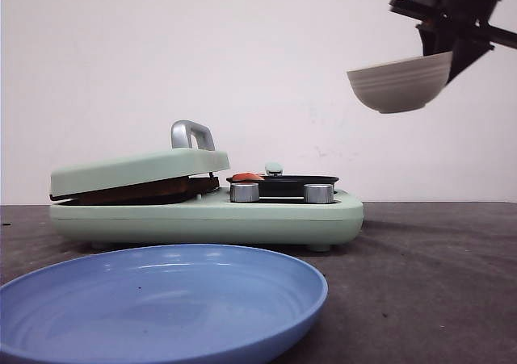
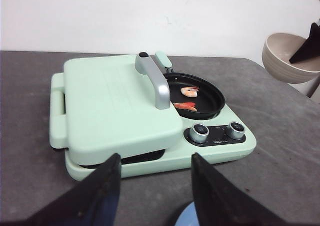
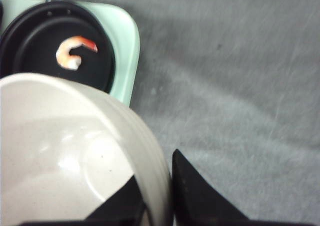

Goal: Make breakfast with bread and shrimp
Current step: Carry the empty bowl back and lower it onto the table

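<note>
Right gripper [image 3: 157,196]: clamped on bowl [image 1: 399,81] rim
Left gripper [image 2: 155,188]: open, idle
Advice: carry level, clear of pan [image 2: 195,94] and shrimp [image 2: 189,91]

Black gripper fingers [image 3: 195,196] pinch the rim of a pale ribbed ceramic bowl [image 3: 75,151]. Beyond, one curled orange-pink shrimp [image 3: 74,52] lies in a round black pan [image 3: 30,50] set in a mint-green cooker [image 3: 127,50], on grey tabletop [image 3: 240,85].
</note>
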### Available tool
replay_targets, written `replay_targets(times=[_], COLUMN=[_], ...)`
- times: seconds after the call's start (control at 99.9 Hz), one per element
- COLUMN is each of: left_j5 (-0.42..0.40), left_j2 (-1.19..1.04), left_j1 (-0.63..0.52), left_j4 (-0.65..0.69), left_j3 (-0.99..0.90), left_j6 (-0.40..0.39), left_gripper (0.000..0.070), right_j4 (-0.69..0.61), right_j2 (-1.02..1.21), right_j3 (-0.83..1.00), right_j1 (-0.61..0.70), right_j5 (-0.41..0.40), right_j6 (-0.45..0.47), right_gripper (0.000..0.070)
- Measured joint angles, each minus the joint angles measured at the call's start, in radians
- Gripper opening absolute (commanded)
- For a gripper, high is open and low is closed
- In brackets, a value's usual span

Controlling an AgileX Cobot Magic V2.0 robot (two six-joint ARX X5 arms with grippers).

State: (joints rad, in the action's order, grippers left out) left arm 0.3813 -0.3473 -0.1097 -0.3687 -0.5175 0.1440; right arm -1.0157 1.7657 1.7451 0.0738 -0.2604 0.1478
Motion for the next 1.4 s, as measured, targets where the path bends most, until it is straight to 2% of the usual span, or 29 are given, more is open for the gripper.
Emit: replay_targets(times=[0.18, 0.741, 0.851, 1.011, 1.181, 1.401], left_j5=[0.008, 0.010, 0.010, 0.010, 0.010, 0.011], left_j2=[-0.035, -0.041, -0.053, -0.074, -0.076, -0.076], left_j1=[0.000, 0.000, 0.000, 0.000, 0.000, 0.000], left_j4=[0.003, 0.036, 0.036, 0.036, 0.036, 0.036], left_j3=[0.000, 0.000, 0.000, 0.000, 0.000, 0.000], left_j6=[0.005, 0.036, 0.039, 0.039, 0.039, 0.039], left_gripper=[0.0202, 0.0202, 0.0203, 0.0203, 0.0203, 0.0203], right_j4=[0.050, 0.391, 0.409, 0.449, 0.457, 0.472], right_j2=[0.000, -0.014, -0.028, -0.031, -0.031, -0.031], right_j3=[-0.111, -0.565, -0.576, -0.576, -0.576, -0.576], right_j1=[-0.039, -0.081, -0.115, -0.140, -0.142, -0.141], right_j5=[-0.072, -0.117, -0.171, -0.179, -0.176, -0.132], right_j6=[0.002, 0.018, 0.026, 0.040, 0.040, 0.040], right_gripper=[0.0007, 0.0007, 0.0006, 0.0006, 0.0006, 0.0006])
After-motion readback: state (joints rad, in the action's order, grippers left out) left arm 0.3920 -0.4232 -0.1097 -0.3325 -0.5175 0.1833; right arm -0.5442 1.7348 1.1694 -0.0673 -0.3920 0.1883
